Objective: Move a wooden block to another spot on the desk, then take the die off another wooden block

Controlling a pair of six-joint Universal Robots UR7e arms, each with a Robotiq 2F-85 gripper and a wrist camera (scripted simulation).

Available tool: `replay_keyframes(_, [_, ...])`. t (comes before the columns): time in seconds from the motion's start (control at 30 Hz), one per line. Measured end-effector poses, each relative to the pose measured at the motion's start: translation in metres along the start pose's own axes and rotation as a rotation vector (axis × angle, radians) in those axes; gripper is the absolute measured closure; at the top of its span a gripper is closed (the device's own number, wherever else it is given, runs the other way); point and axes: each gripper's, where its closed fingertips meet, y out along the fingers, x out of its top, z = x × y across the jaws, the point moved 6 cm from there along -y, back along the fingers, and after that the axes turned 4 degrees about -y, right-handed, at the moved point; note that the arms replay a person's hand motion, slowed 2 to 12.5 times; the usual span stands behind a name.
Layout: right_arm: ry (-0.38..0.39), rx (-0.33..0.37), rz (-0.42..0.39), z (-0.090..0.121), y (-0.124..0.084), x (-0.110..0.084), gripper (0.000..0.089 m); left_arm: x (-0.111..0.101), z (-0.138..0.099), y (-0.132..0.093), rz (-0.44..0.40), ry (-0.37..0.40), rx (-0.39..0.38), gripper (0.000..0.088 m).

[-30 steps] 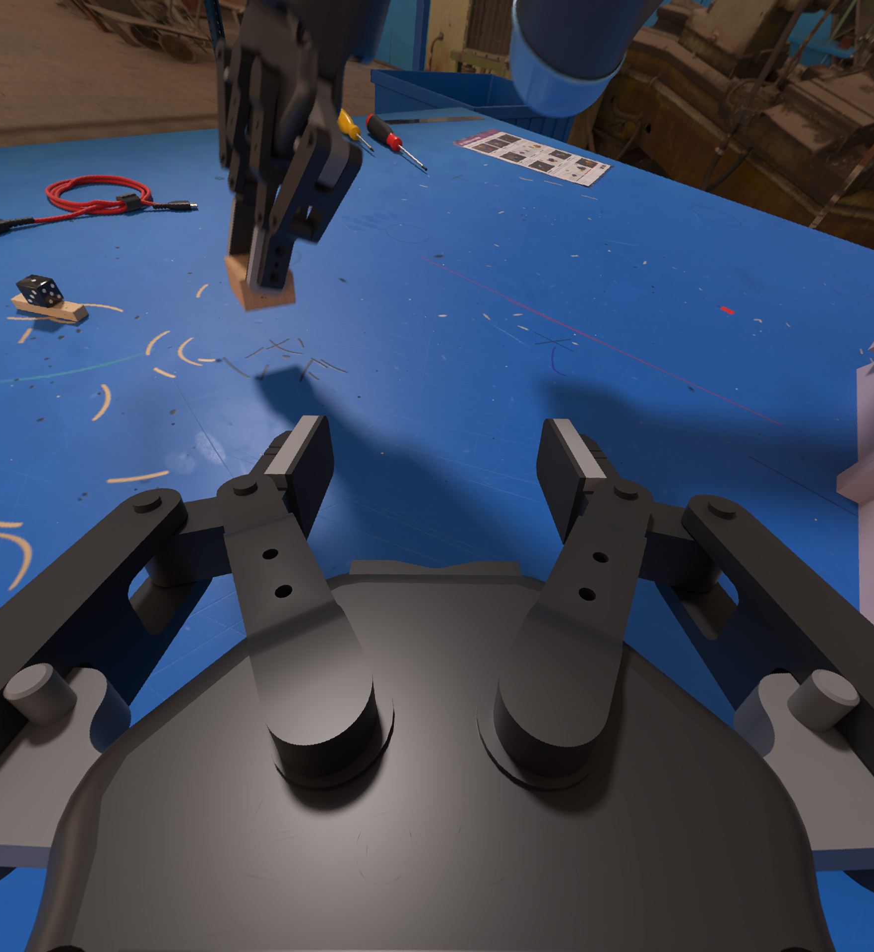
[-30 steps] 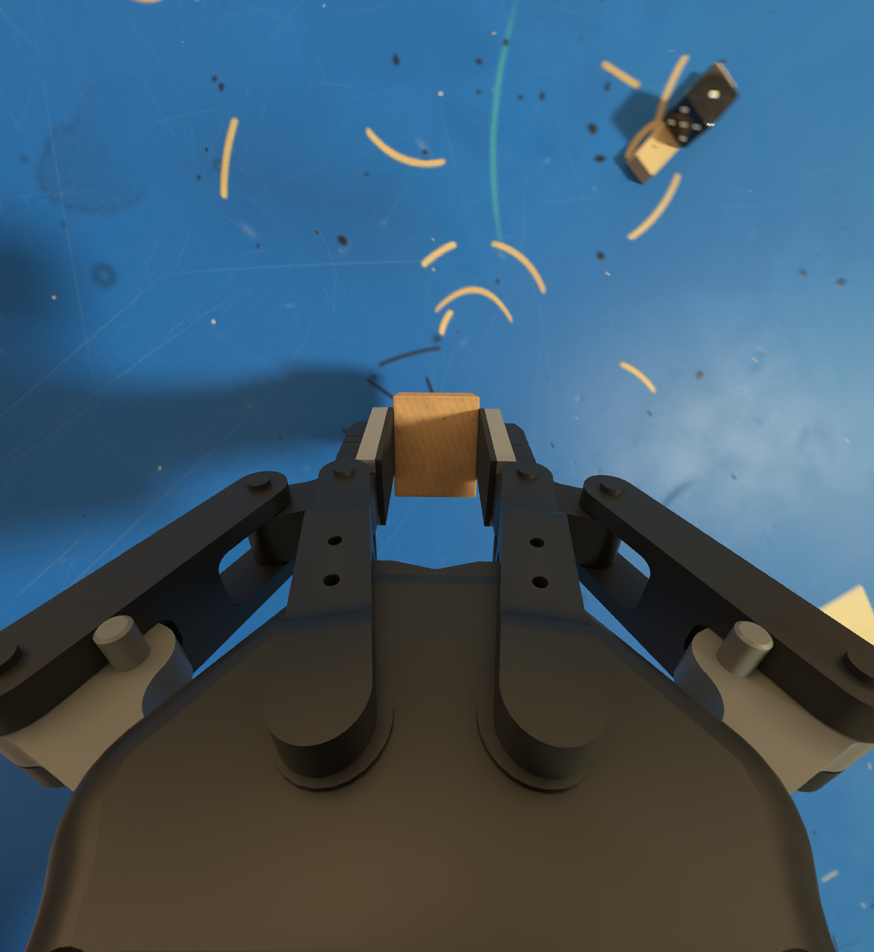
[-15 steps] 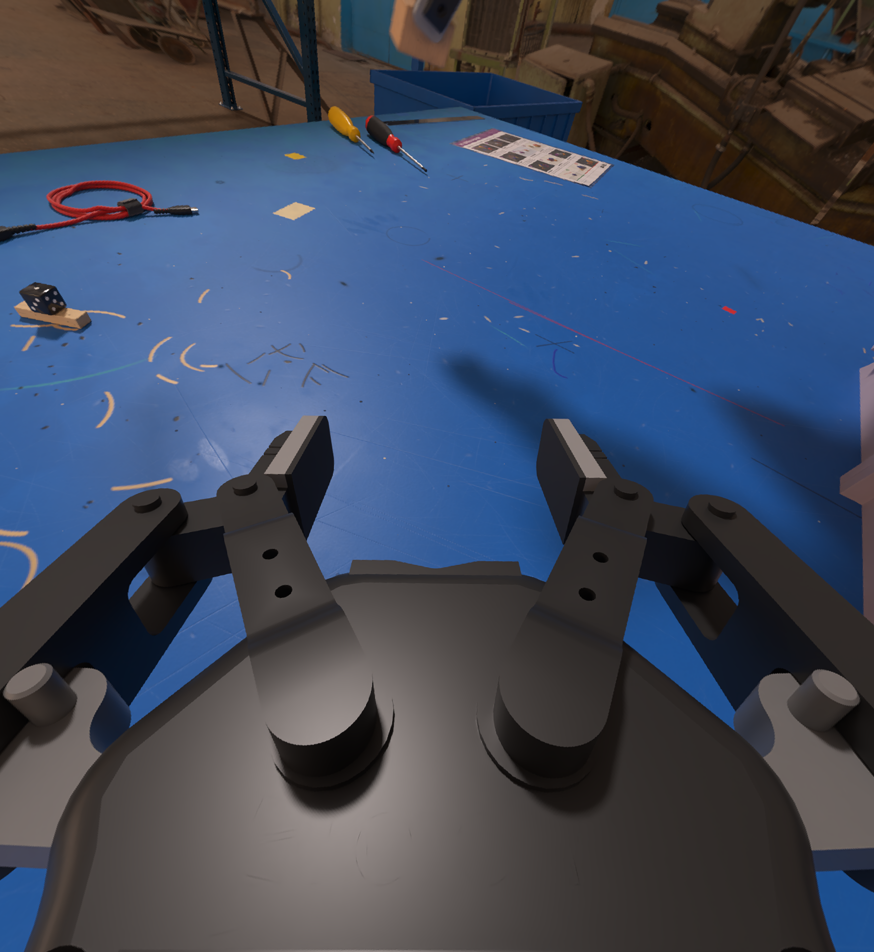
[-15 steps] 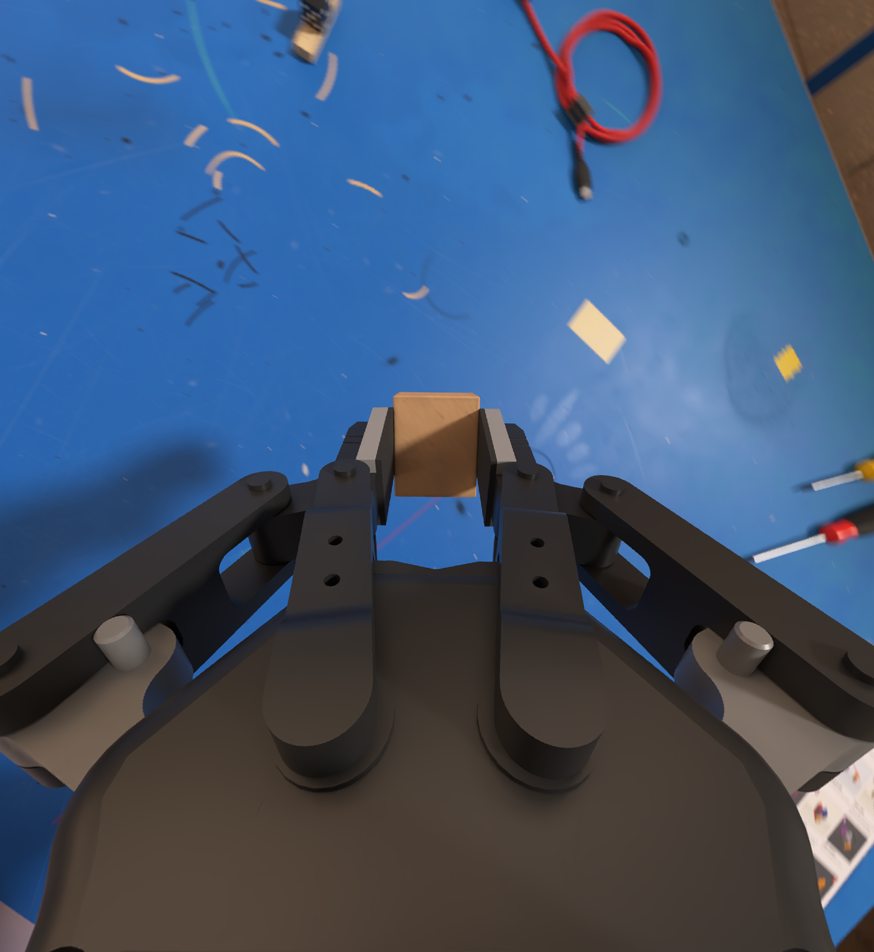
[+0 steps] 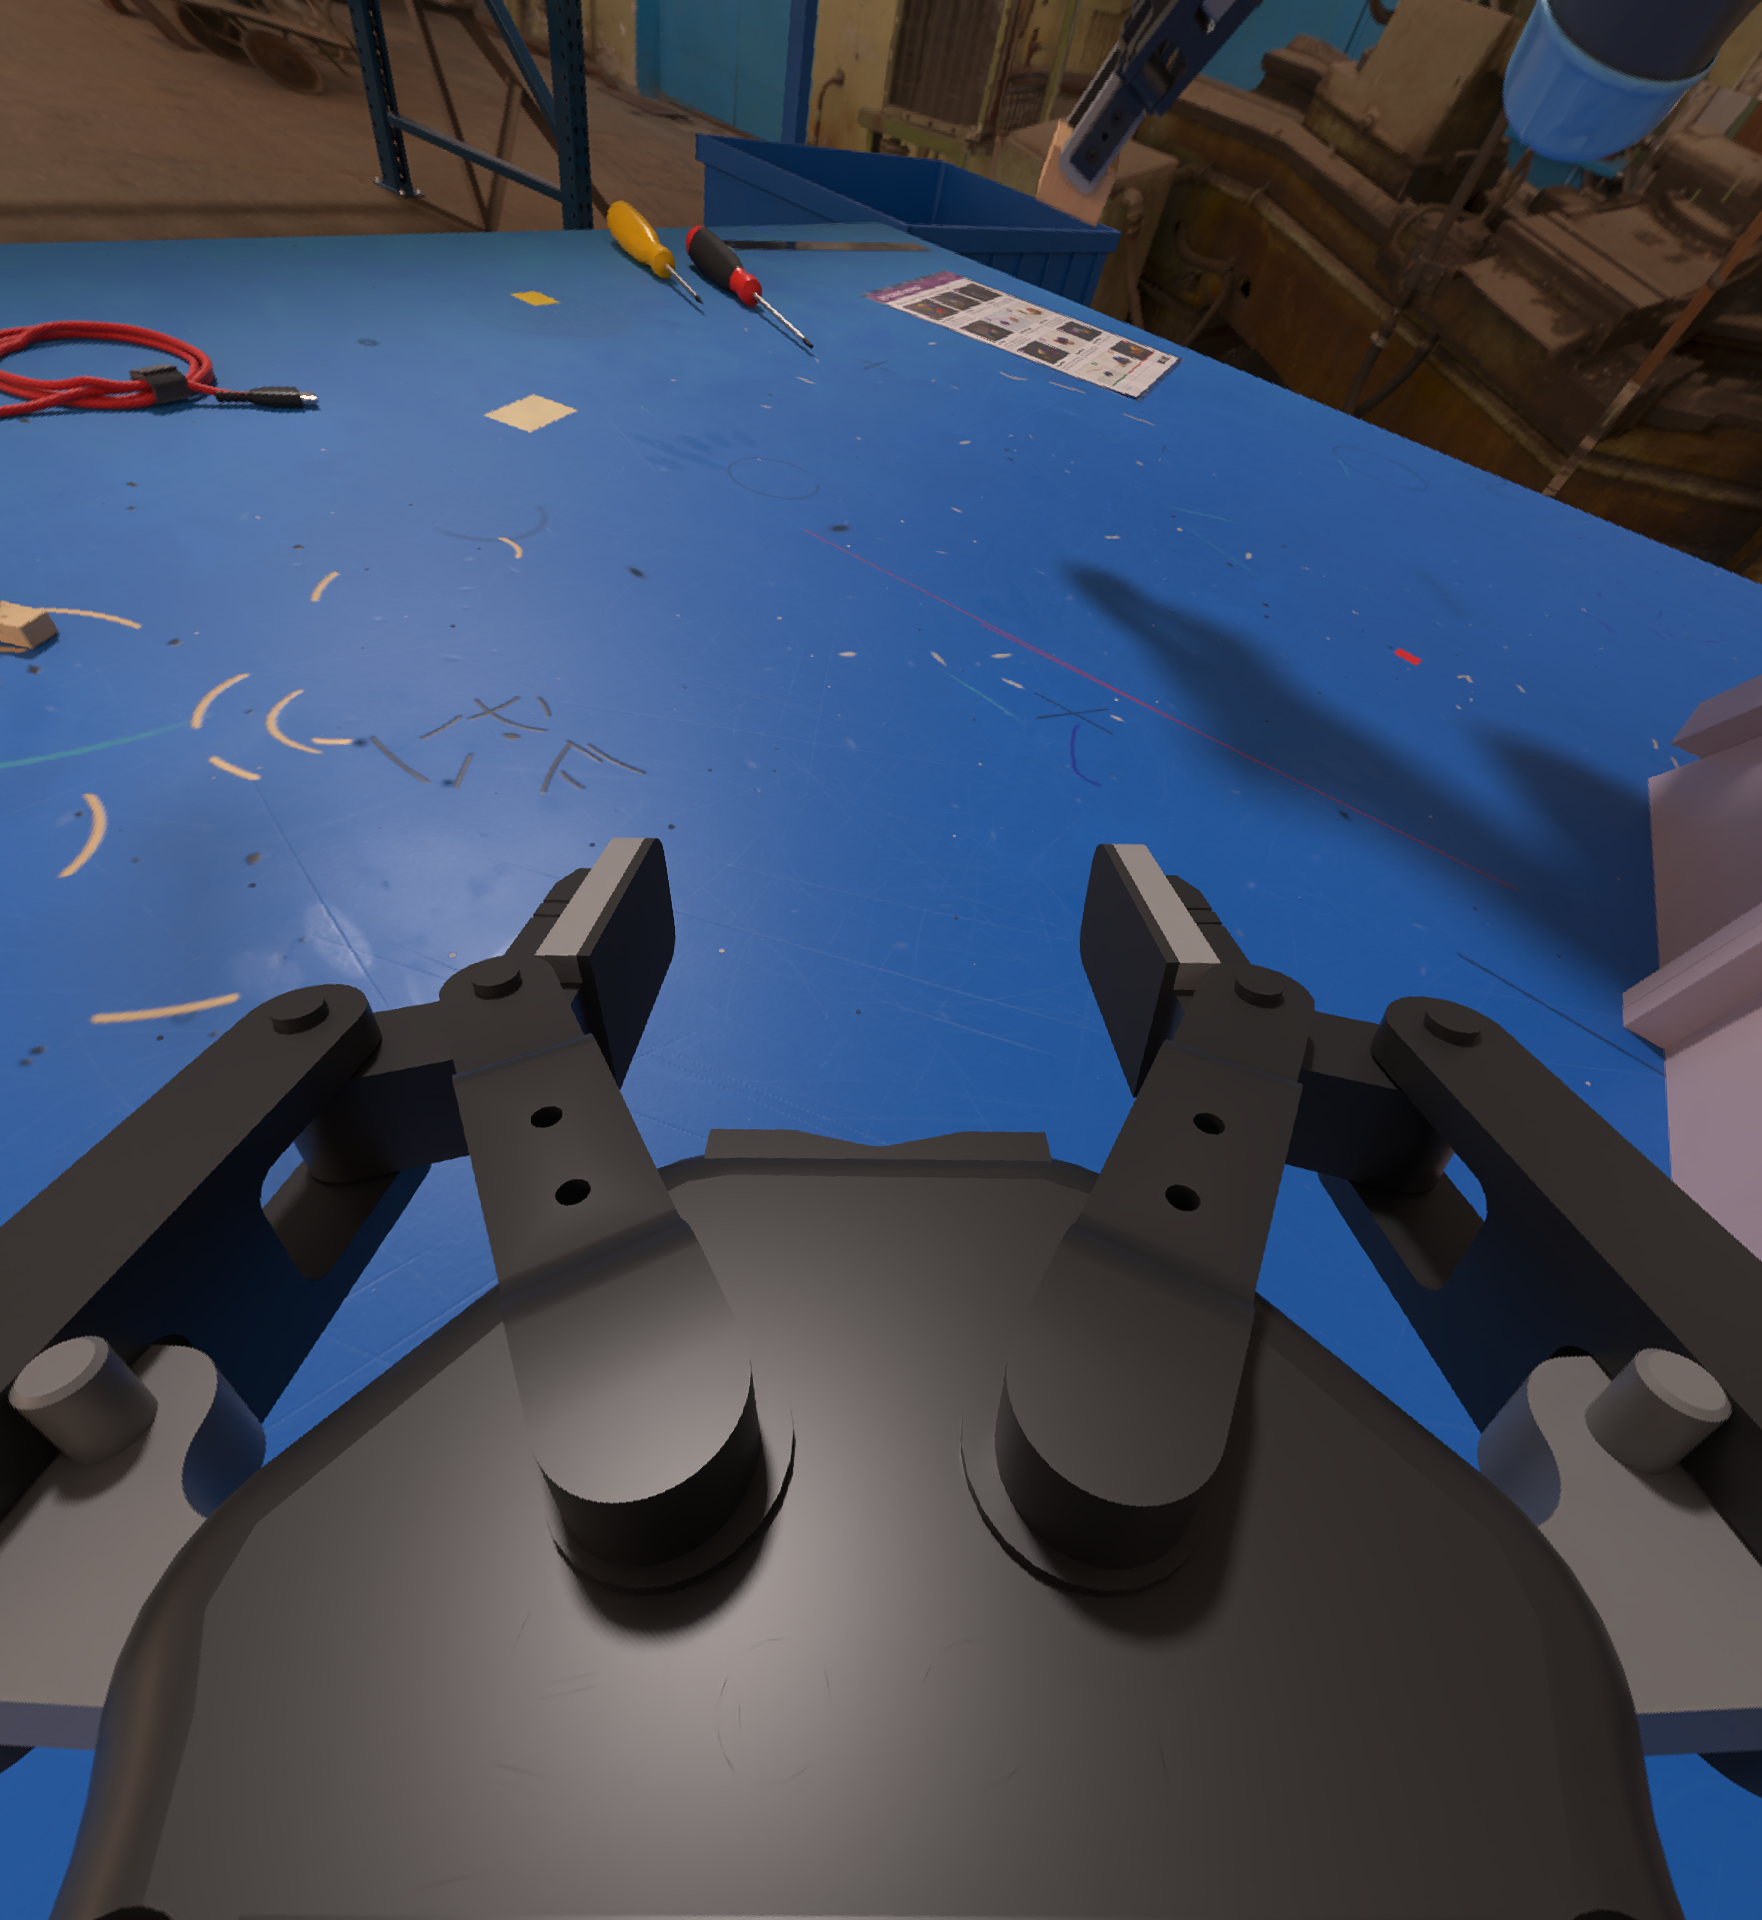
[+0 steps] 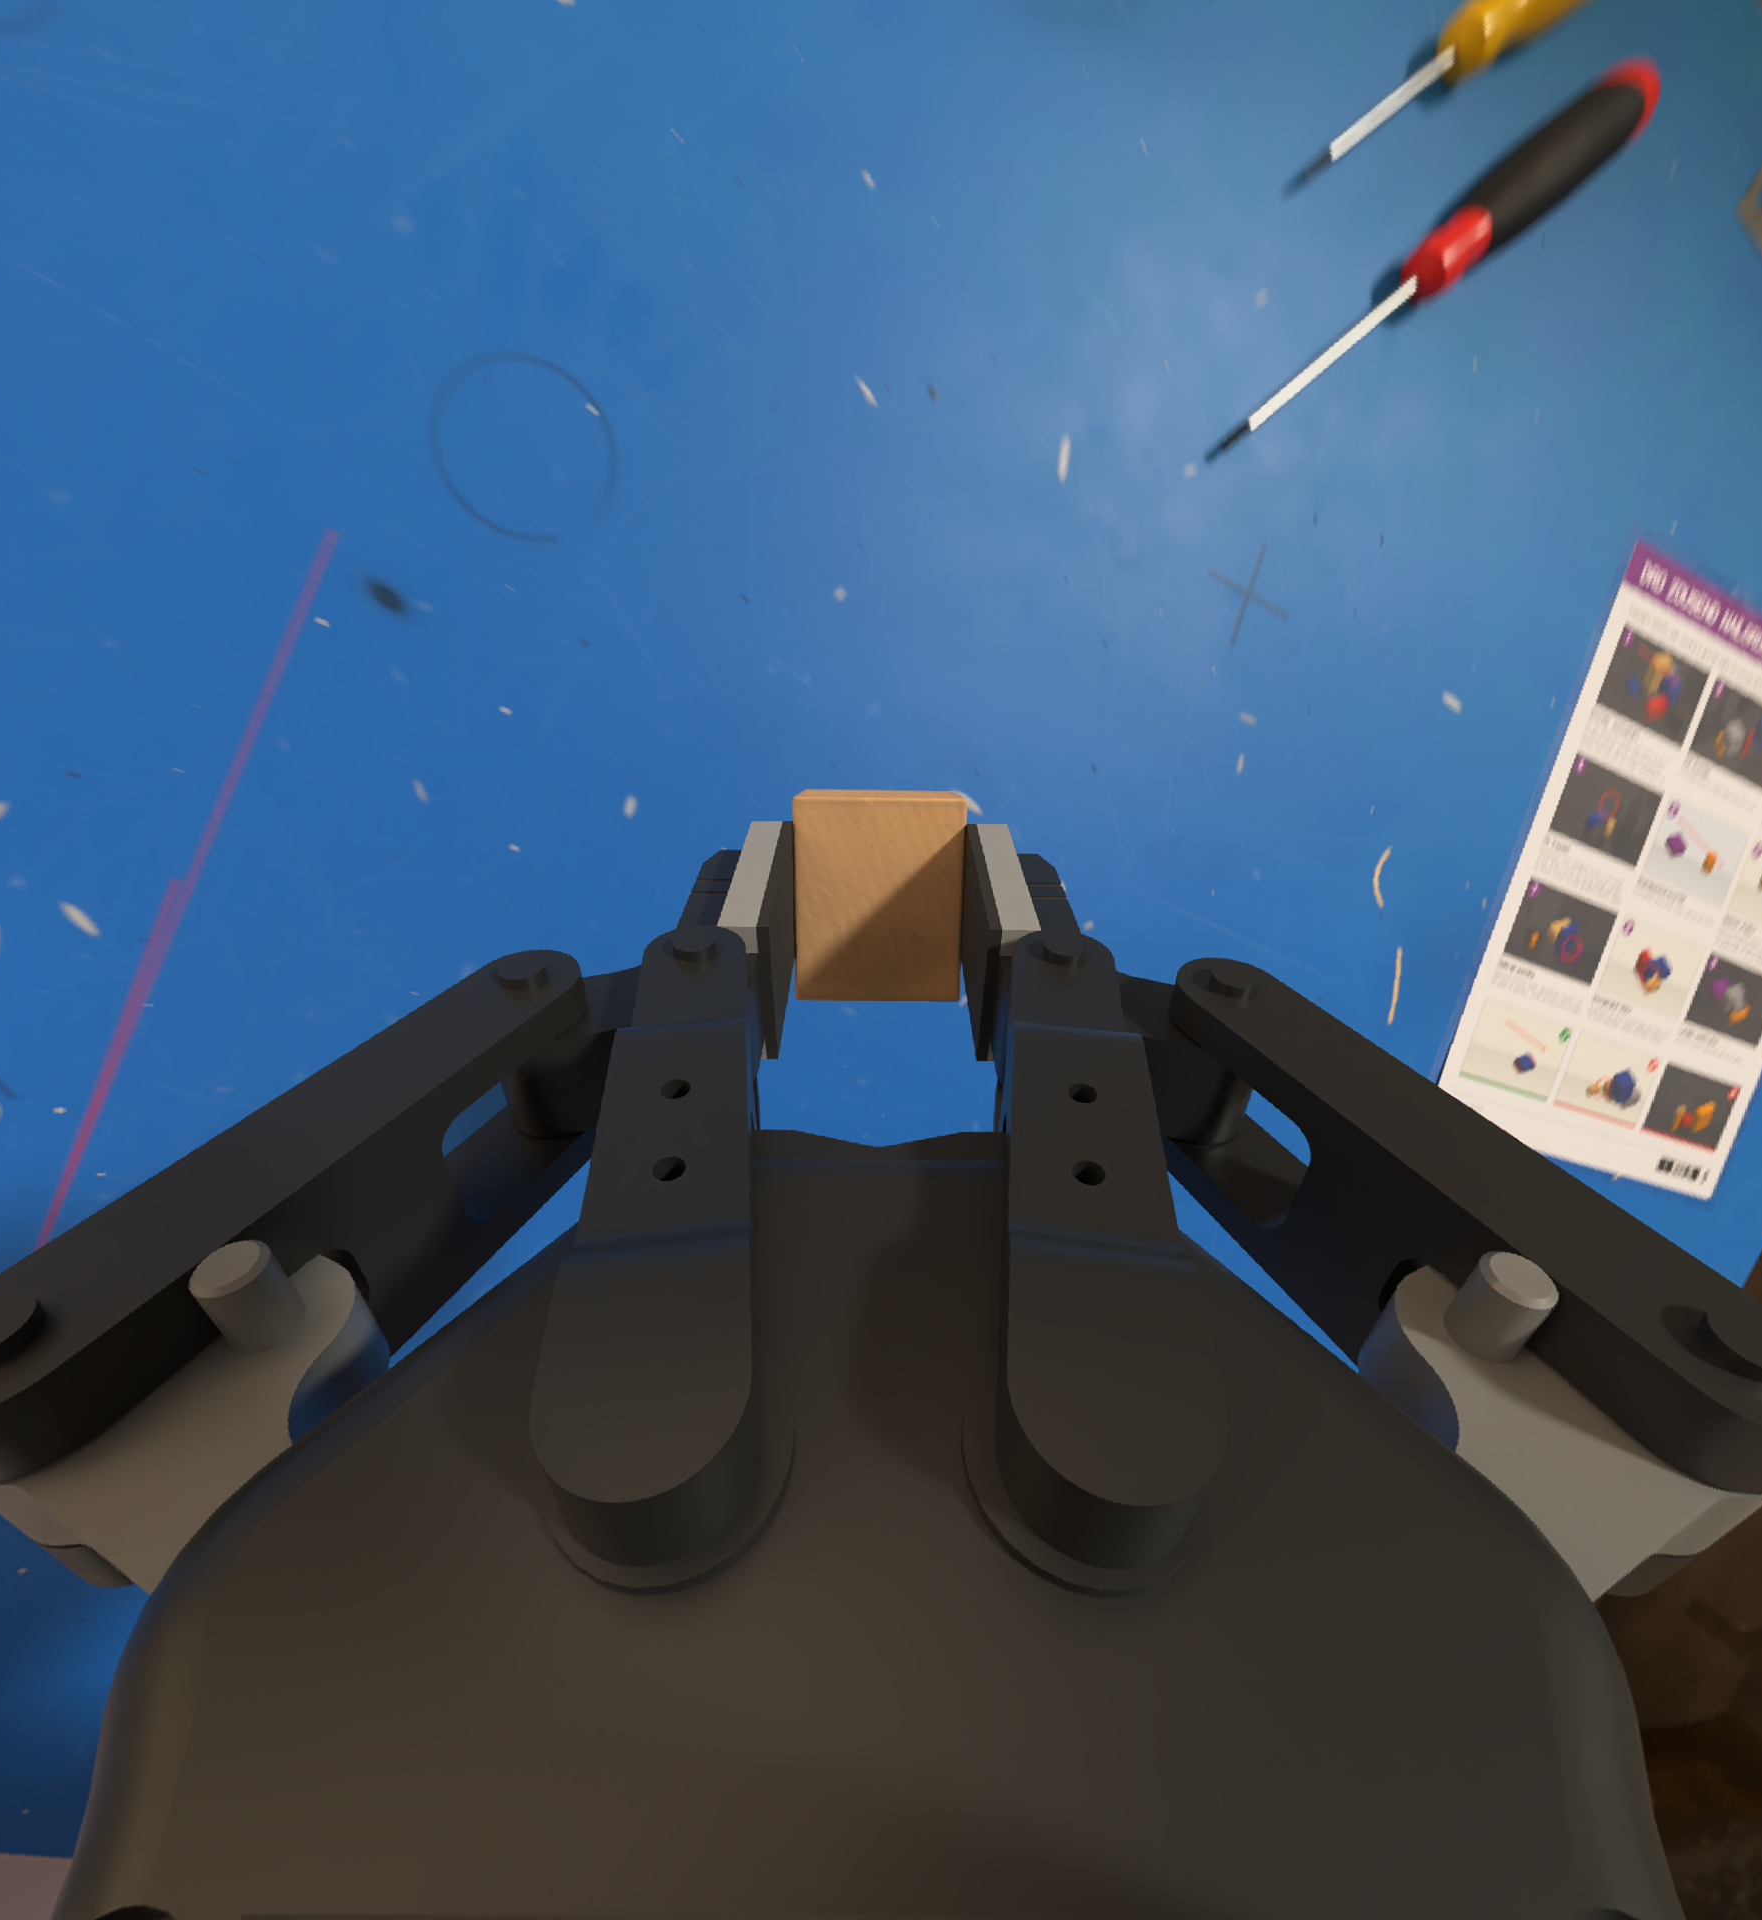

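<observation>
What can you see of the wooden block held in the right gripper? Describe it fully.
The block is a small, plain, light-brown piece of smooth wood with square edges, its top face rectangular. A diagonal shadow darkens part of that face. It sits clamped between the jaws of the right gripper, whose grey pads press on its two opposite sides. It is held above the blue desk, touching nothing else. The left wrist view also shows it high up, beyond the far edge of the desk.

Right gripper (image 6: 877, 925) hangs high at far right, fingers clamped; left gripper (image 5: 877, 935) hovers low, fingers spread wide.
</observation>
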Motion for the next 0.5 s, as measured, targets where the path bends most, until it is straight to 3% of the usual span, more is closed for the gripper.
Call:
replay_keyframes(0.23, [0.109, 0.011, 0.079, -0.028, 0.034, -0.049, 0.0610, 0.001, -0.006, 0.005, 0.015, 0.022, -0.013, 0.0186])
replay_keyframes(0.5, [0.148, 0.029, 0.162, -0.038, 0.071, -0.082, 0.0610, 0.004, -0.009, 0.011, 0.040, 0.052, -0.015, 0.0186])
